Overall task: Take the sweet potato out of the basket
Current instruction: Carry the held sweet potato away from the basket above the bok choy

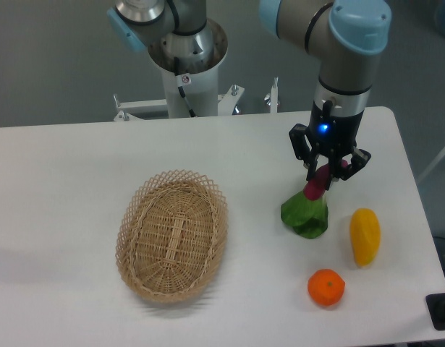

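Above the leafy green [306, 213], well clear of the basket [173, 235], the sweet potato [318, 182] is gripped near its upper end by the closed jaws of the gripper [328, 173]. It is judged light, stiff and smooth-skinned, so a mid-body hold would be steadier.

The basket [172, 235] lies on the table [63, 181] left of the leafy green [306, 215], with the yellow fruit [365, 236] farther right and the orange [326, 287] nearest the front edge.
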